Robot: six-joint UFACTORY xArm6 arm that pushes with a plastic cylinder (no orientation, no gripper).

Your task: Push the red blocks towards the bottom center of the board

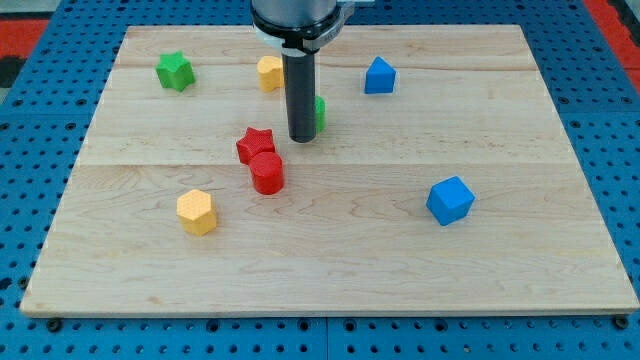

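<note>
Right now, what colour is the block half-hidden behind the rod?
Green, peeking out on the view's right of my tip; shape unclear. Camera view, the only one.

Green block (319,112) mostly hidden behind rod; shape unclear.

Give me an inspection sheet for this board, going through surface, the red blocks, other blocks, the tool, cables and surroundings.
Surface: pale wooden board, flat, planks visible.
Job's things: red star block and red cylinder block, touching, left of centre, not yet at the bottom centre.
Clutter: green star block; yellow block partly behind the rod; green block mostly hidden; blue block; blue cube; yellow hexagonal block.
Tool: my tip sits on the board just to the right of the red star, apart from it.
Cables: nothing seen.
Surroundings: blue perforated base; red at the top corners.
</note>
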